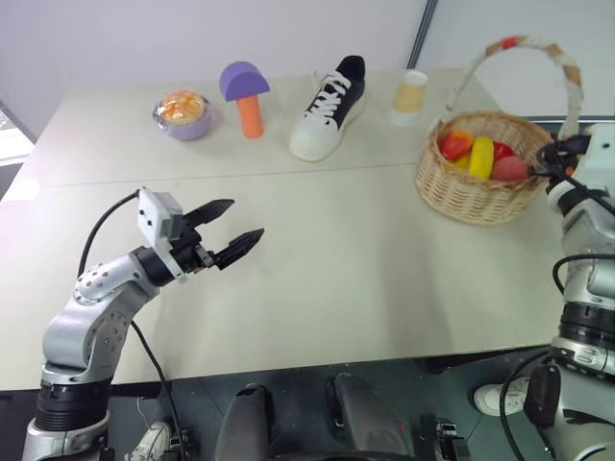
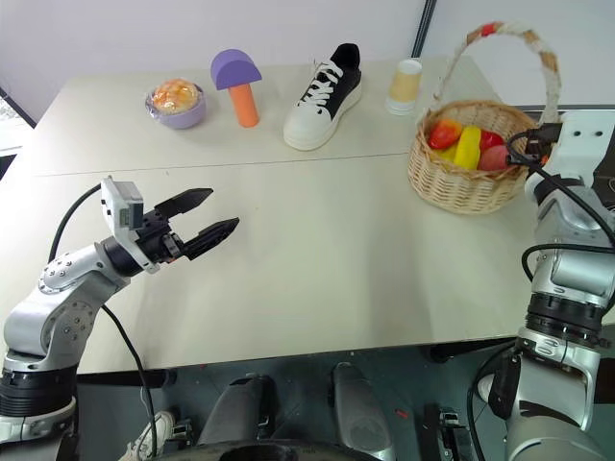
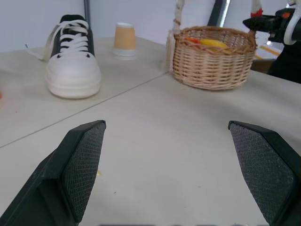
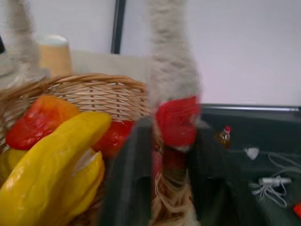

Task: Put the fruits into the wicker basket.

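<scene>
Fruits gathered in the wicker basket (image 1: 474,179); the right gripper (image 4: 164,188) is best drawn clear of the handle (image 4: 173,66) without tipping it.
The banana (image 4: 56,169) lies just beside blurred right fingers straddling the handle base, grip unclear; the left gripper (image 1: 227,233), well apart, is spread empty.

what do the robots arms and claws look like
Both arms are silver-grey metal segments with black joints and looping black cables. The left claw has two black tapered fingers with cross-hatched textured pads and a white camera block behind it. The right arm has a similar white block.
</scene>
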Robot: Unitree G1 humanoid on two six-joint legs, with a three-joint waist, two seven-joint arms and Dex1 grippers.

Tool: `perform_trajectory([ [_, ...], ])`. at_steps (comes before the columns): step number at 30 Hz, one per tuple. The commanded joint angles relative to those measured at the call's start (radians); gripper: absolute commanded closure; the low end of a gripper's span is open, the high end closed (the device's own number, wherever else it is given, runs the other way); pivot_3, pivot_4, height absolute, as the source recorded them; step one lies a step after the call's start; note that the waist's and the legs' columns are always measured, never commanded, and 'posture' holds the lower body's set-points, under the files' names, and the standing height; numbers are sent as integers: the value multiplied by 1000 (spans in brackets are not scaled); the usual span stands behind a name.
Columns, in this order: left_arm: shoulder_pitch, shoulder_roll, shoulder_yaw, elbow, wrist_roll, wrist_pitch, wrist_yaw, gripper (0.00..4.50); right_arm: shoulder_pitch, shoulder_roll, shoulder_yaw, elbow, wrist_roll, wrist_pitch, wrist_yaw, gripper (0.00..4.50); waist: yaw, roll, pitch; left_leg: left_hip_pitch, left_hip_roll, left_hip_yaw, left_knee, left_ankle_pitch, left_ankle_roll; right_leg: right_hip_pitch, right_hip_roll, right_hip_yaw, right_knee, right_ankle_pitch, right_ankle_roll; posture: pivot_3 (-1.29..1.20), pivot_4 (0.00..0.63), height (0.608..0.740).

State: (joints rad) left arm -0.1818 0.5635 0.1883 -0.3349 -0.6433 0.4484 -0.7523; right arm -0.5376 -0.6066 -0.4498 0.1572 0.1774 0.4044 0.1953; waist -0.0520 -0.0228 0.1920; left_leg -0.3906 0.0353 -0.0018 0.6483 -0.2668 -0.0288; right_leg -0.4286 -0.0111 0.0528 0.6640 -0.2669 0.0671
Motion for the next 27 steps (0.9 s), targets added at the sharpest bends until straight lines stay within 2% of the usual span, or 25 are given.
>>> perform_trajectory([
  [1,-24,7,10,6,8,-29,-13,0,1,-11,-35,-69,15,-37,-21,1409,4,0,0,0,0,0,0,0,0,0,0,0,0,0,0,0,150,740],
  [3,-33,8,7,28,16,-31,-20,0,36,-22,-51,-114,15,-32,-26,437,8,0,0,0,0,0,0,0,0,0,0,0,0,0,0,0,150,740],
  [8,-60,14,10,101,52,-26,0,0,201,-65,-155,-262,89,10,63,437,21,0,0,-2,-1,0,0,0,0,0,-1,0,-1,0,1,0,150,740],
  [12,-44,35,33,166,90,-38,4,0,413,-92,-196,-400,204,27,259,437,30,0,0,-1,-1,-1,0,0,0,1,-1,0,-1,-1,2,0,150,740],
  [14,-28,44,55,199,106,-54,10,0,491,-102,-170,-460,259,26,359,437,21,0,0,0,0,0,0,-1,1,1,-1,0,-1,-1,2,0,150,740],
  [16,15,54,77,222,130,-71,19,0,540,-103,-83,-556,330,62,449,437,6,0,0,1,0,0,0,-1,1,2,-1,0,-1,-1,2,0,150,740],
  [19,60,56,92,232,144,-78,30,0,551,-104,18,-604,349,75,508,437,-5,0,0,2,2,0,0,-1,1,2,1,1,0,-1,2,0,150,740],
  [22,106,44,110,217,145,-90,40,0,519,-91,113,-570,309,53,519,437,5,0,-1,2,2,0,1,-1,1,2,1,0,0,-1,2,0,150,740],
  [27,142,36,129,194,127,-93,45,0,456,-70,180,-495,283,16,526,437,15,0,-1,0,0,0,1,-1,1,2,-1,0,-1,-1,2,0,150,740],
])
